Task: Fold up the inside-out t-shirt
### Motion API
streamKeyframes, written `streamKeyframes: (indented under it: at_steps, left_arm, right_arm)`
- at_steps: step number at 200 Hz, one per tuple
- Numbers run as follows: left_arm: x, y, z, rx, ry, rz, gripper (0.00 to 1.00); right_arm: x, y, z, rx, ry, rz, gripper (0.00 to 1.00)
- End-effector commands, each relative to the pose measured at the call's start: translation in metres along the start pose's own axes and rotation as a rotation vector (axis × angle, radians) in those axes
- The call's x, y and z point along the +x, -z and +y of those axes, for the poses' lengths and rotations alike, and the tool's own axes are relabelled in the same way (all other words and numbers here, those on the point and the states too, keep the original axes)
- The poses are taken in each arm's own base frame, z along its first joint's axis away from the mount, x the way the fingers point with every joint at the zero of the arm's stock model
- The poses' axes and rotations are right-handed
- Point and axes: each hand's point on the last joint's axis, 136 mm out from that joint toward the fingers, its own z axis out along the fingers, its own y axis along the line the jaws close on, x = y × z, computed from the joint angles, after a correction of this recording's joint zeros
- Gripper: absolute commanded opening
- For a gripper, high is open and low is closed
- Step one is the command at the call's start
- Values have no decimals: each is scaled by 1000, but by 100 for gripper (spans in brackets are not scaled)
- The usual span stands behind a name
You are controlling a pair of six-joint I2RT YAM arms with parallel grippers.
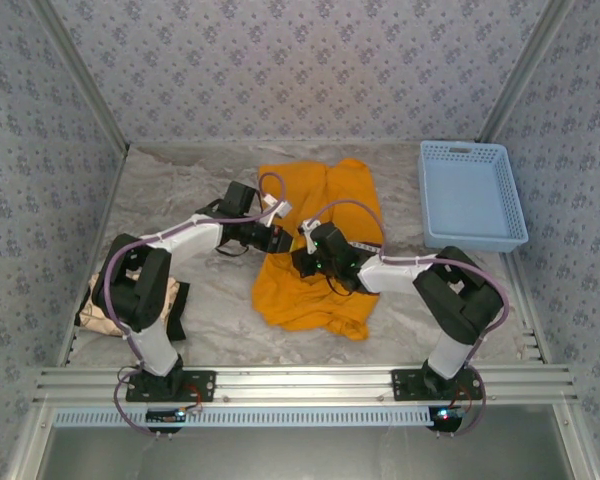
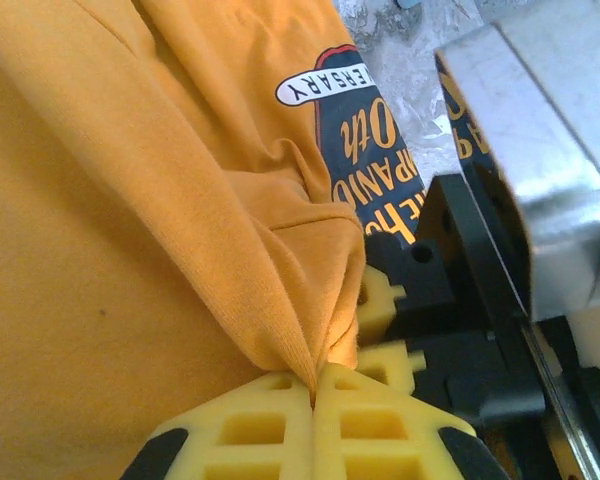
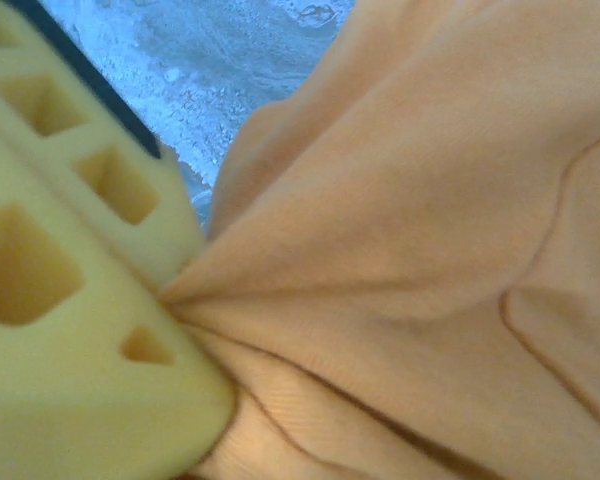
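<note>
Orange t-shirt [image 1: 310, 295] mid-table, rumpled, no neat fold visible. Left gripper [image 1: 276, 236] clenched on its 9 o'clock edge; right gripper [image 1: 305, 258] pinching cloth near centre. Folding seemingly barely begun.

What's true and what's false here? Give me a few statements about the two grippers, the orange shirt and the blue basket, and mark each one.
1. The left gripper is shut on a pinch of the t-shirt. True.
2. The t-shirt lies inside the blue basket. False: it is spread on the table in the middle, apart from the basket at the far right.
3. The right gripper hangs open, clear of the fabric. False: its yellow fingers are closed on a gathered fold of the shirt.
4. A dark printed graphic shows on the shirt near the left gripper. True.
</note>
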Motion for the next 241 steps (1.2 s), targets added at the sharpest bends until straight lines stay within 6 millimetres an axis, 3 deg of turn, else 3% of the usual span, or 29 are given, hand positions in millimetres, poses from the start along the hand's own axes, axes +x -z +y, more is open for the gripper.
streamKeyframes:
  at_steps: [1,36,55,86,108,129,146,162,197,221,241]
  left_arm:
    - [4,6,2,4,34,1,4]
    - [11,13,59,-233,145,-10,7]
    - [19,11,89,-351,180,14,7]
    - [27,-1,114,-399,241,24,12]
    - [33,-7,125,-415,270,37,16]
    - [38,-8,122,-400,282,45,26]
    - [41,-4,116,-392,268,36,30]
    - [43,7,104,-390,264,39,35]
    - [45,37,70,-381,276,-36,38]
    - [48,49,42,-318,274,-71,39]
    - [54,52,26,-279,265,-88,41]
  right_arm:
    - [-1,11,0,-43,23,0,1]
    - [-13,46,29,-176,171,-10,0]
    - [-8,62,41,-192,278,17,0]
    - [35,76,57,-211,447,87,8]
    - [71,77,67,-260,502,146,23]
    - [94,81,83,-372,476,236,31]
    - [97,86,84,-383,475,267,35]
    - [82,88,71,-298,460,250,36]
    - [25,77,41,-188,325,173,42]
    - [11,55,30,-169,250,182,45]
    - [14,36,32,-175,196,232,45]
